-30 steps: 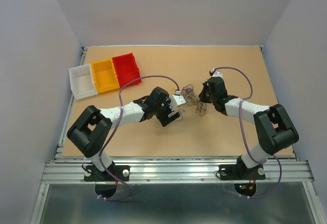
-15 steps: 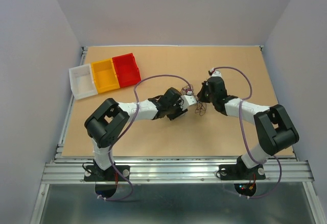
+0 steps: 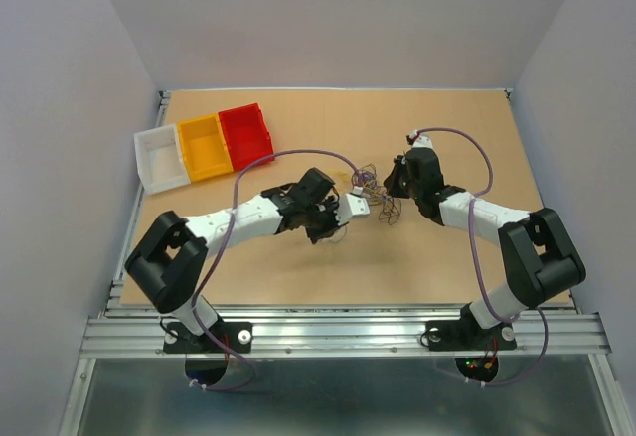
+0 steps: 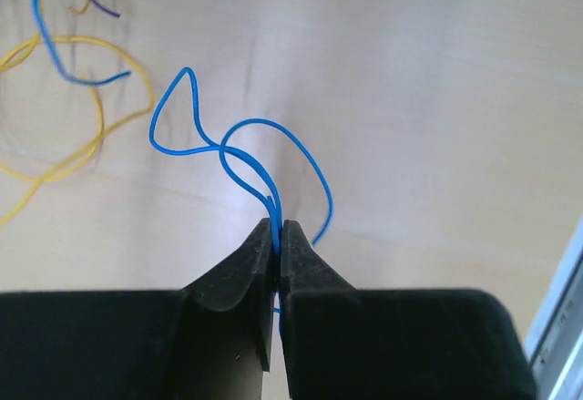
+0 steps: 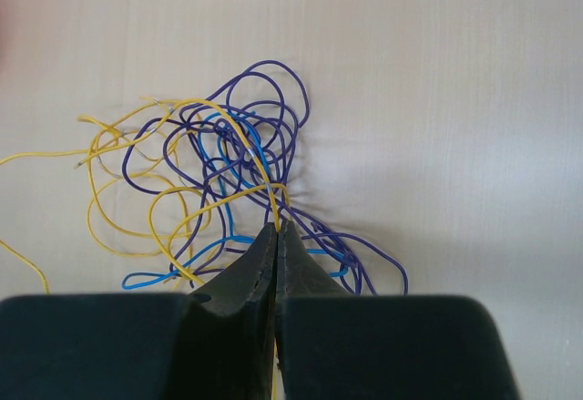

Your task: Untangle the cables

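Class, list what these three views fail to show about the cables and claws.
Top view: the tangle is too small to trace single strands.
Left wrist: the blue cable has its end hidden inside the left claw.
Right wrist: one yellow cable runs off the left edge.

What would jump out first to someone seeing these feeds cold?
The knot of cables at mid-table stands out first, with purple, yellow and blue strands looped through each other. The left gripper is shut on a blue wire, and the right gripper is shut on a yellow wire that runs into the knot. Three bins, white, yellow and red, sit at the table's far left.
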Available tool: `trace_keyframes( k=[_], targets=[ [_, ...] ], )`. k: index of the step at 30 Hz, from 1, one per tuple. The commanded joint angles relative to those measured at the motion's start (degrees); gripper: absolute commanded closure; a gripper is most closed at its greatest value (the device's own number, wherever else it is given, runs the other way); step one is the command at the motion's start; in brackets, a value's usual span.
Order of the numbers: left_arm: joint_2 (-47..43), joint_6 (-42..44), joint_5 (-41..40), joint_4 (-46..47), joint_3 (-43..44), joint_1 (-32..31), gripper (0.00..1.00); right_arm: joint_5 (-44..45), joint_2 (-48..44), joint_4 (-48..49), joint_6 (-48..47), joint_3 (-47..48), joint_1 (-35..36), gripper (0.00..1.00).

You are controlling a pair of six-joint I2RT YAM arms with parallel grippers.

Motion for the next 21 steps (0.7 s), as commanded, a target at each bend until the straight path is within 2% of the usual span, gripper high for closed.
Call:
trace_keyframes(
  k=[1,5,9,11,13,15,17,18,21],
  targets=[
    [-10.3,3.7,6.4,-5.6,-2.5,4.1,0.93,-0.4,-1.8,2.9,-0.8,0.4,-0.1,0.99],
    [-16.1,2.9,6.5,-5.8,-3.2,12.0,1.00,-1.0,-1.7,2.9,-0.9,0.6,-0.1,0.99],
    [-20.5,-1.1,3.6,-1.4,-4.8,22.7,1.00,-1.5,-1.2,3.0,-1.3,0.8,-0.1,0.99],
    [-21.7,-5.6,-2.5,3.4,-5.6,27.7,1.00,-1.5,-0.9,3.0,-1.3,1.0,-0.1,0.99],
    [-21.1,-7.9,-8.5,7.5,-5.4,31.1,1.00,-1.6,-0.7,3.0,-1.3,1.1,-0.1,0.99],
    [-18.9,-9.5,-10.3,9.1,-3.7,36.9,1.00,-1.9,-0.6,3.1,-1.2,1.2,-0.1,0.99],
    [-16.9,-10.0,-9.0,9.7,-2.2,41.3,1.00,-2.0,-0.5,3.1,-1.3,1.2,-0.1,1.00],
    [-15.7,-10.3,-8.2,9.9,-1.1,46.2,1.00,-2.1,-0.6,3.2,-1.2,1.1,-0.1,0.99],
    [-9.5,-9.8,-6.3,10.2,5.0,53.8,1.00,-2.3,-0.2,3.3,-1.6,1.5,-0.1,0.99]
  ],
)
